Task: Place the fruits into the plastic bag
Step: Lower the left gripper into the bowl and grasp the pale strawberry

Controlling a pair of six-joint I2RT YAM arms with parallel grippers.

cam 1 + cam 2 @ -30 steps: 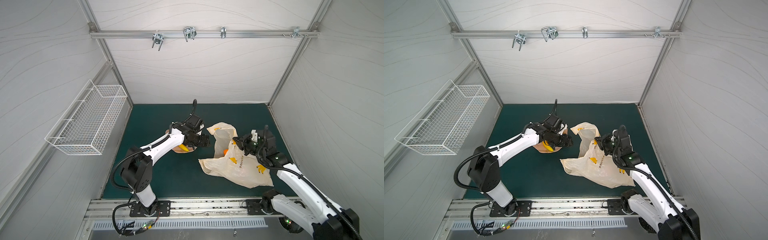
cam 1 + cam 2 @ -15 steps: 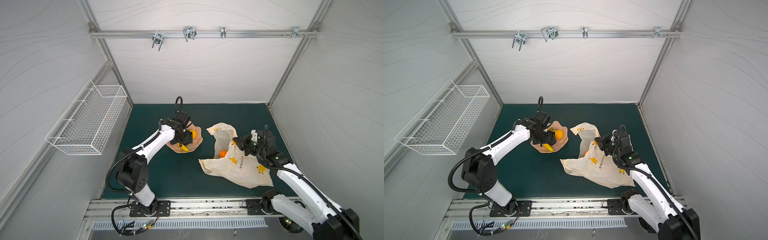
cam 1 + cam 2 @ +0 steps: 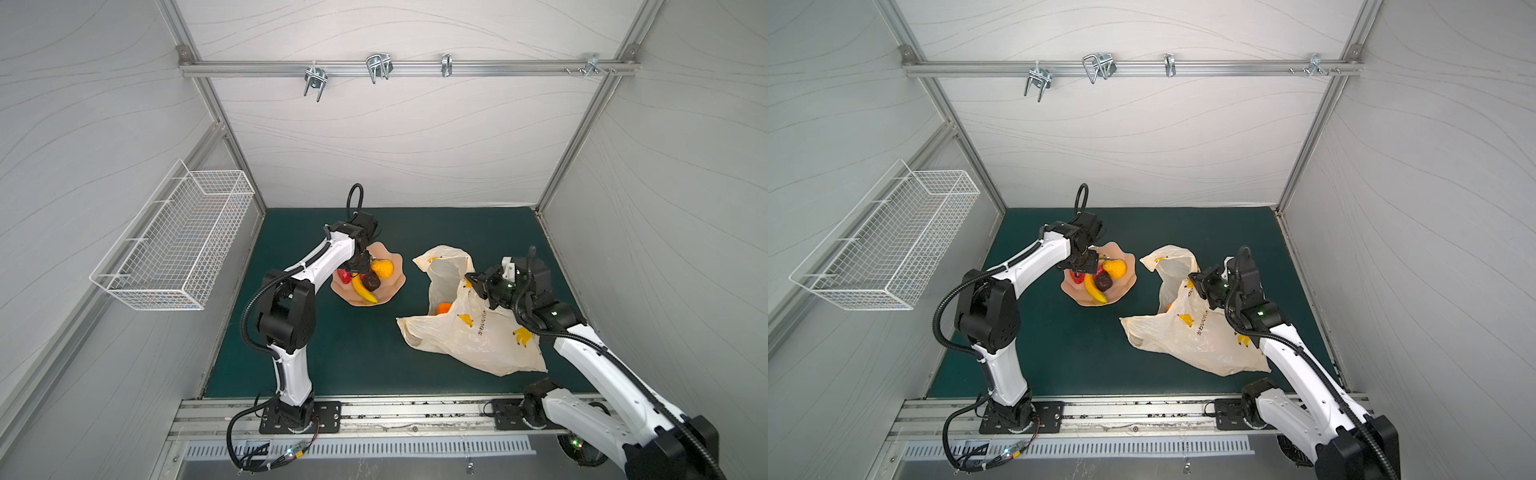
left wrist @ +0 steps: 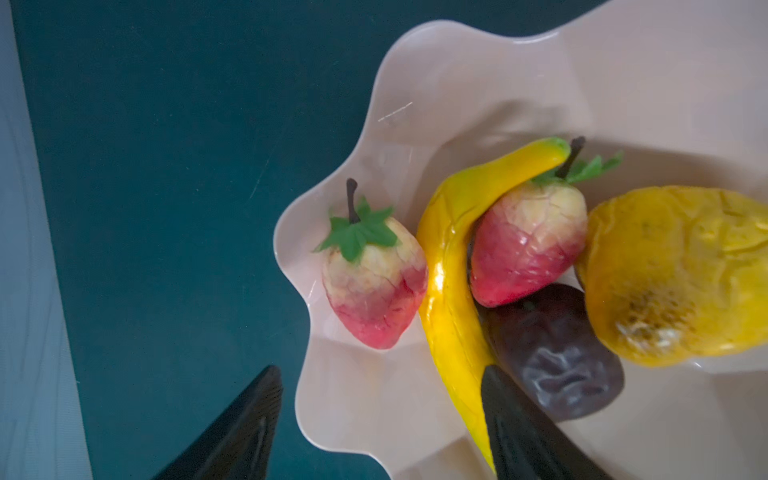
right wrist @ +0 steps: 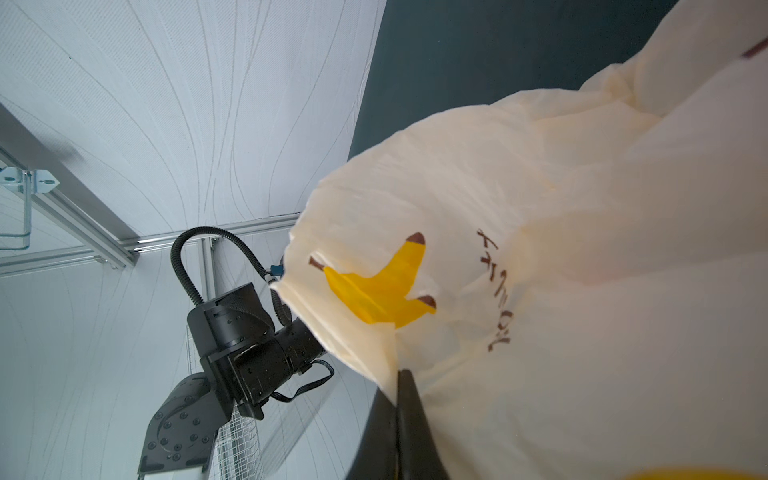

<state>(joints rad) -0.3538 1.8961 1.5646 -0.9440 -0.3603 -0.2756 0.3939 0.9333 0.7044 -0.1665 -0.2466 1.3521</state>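
Observation:
A pink wavy bowl (image 3: 390, 291) holds a yellow banana (image 4: 449, 270), two red strawberries (image 4: 374, 291) (image 4: 528, 245), a dark brown-purple fruit (image 4: 552, 357) and a yellow-orange pear shape (image 4: 681, 274). My left gripper (image 4: 380, 370) hangs open over the bowl's left part, holding nothing. One of its fingers is outside the rim and the other is over the banana. The cream plastic bag (image 3: 478, 336) lies to the right with an orange (image 3: 444, 307) in its mouth. My right gripper (image 5: 401, 374) is shut on the bag's upper edge and holds the mouth up.
A white wire basket (image 3: 178, 245) hangs on the left wall. Metal hooks (image 3: 376, 68) sit on the rail high at the back. Dark green mat (image 3: 357, 353) lies between the bowl, the bag and the front rail.
My left arm has swung left, away from the bag side, and now hangs over the bowl's left part. The right gripper has kept its hold on the bag.

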